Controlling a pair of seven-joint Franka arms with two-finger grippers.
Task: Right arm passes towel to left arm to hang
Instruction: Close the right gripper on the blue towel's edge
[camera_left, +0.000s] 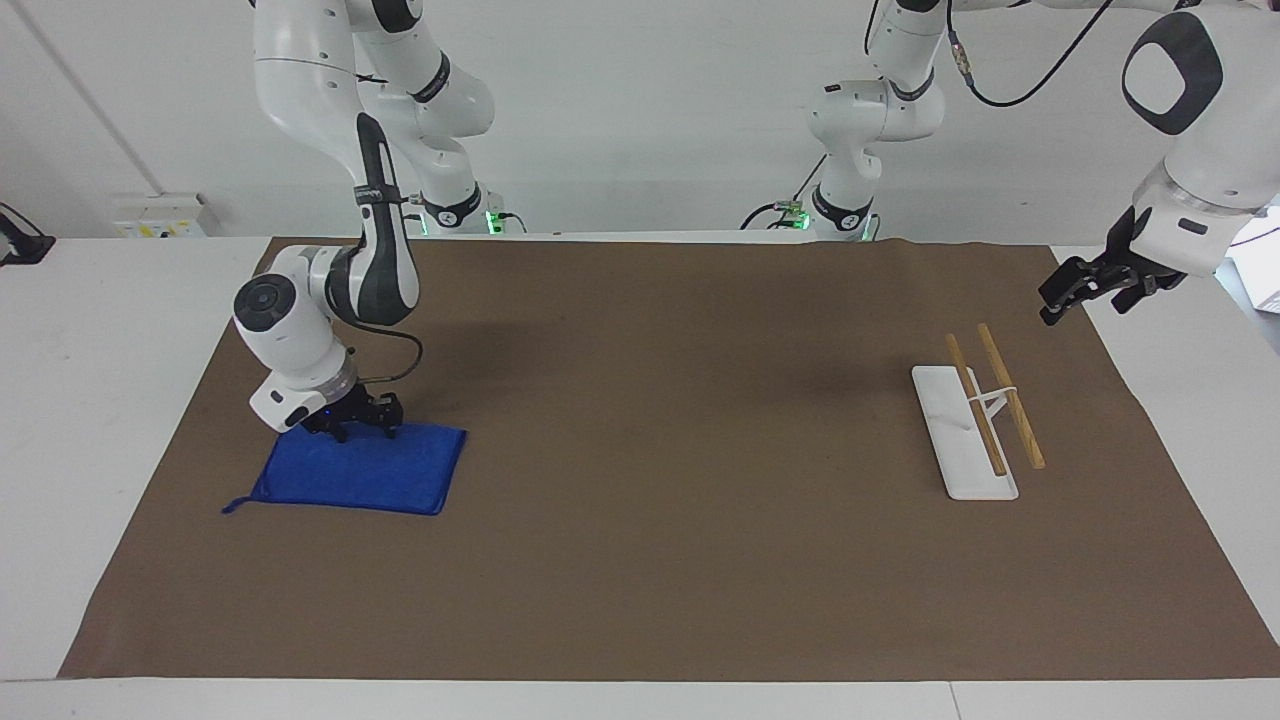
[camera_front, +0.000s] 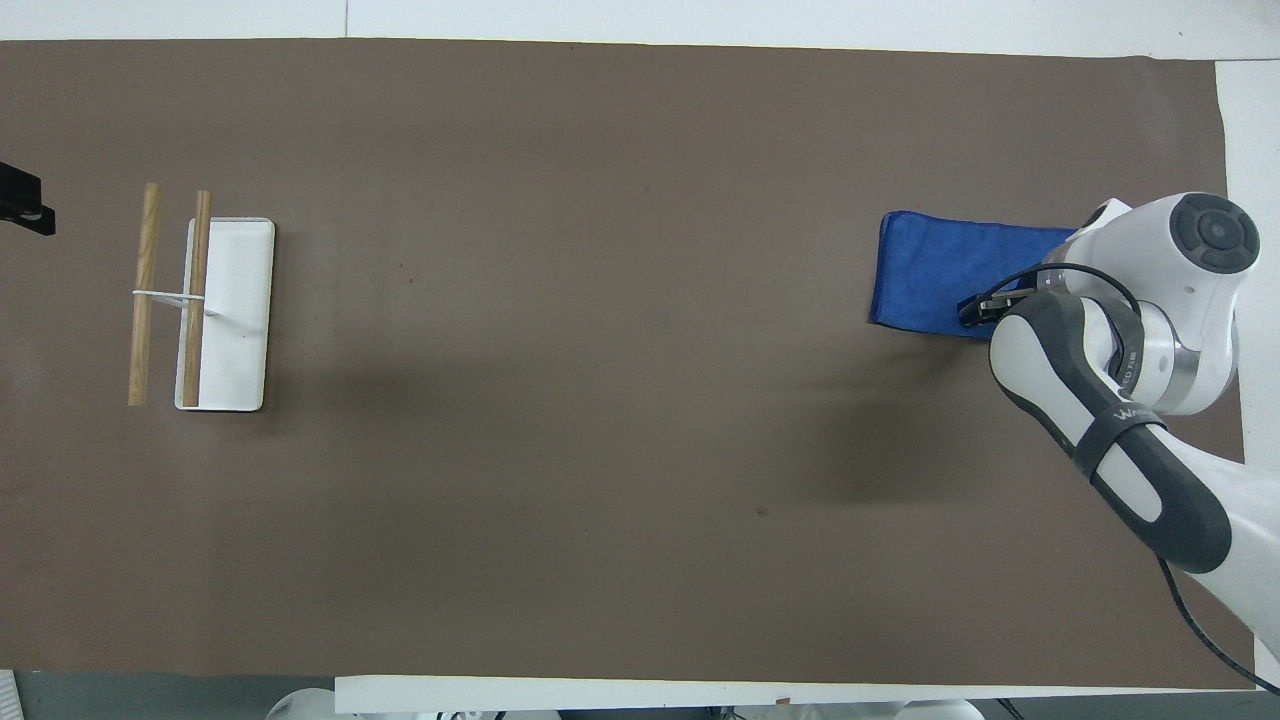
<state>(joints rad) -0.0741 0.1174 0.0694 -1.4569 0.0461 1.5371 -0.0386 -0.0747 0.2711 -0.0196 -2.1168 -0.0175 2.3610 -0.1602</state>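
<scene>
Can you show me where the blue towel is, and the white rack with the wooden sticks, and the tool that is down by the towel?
towel (camera_left: 372, 476): facing view, middle of the flat blue cloth.
white rack (camera_left: 950, 440): facing view, bare part of its white base.
right tool (camera_left: 358, 424): facing view, between its tips, at the towel's edge nearer the robots.

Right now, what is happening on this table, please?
The right gripper is down at the edge of the flat royal-blue towel that lies nearer to the robots, at the right arm's end of the brown mat. The towel is not lifted. The left gripper waits in the air near the white rack with two wooden rods.
</scene>
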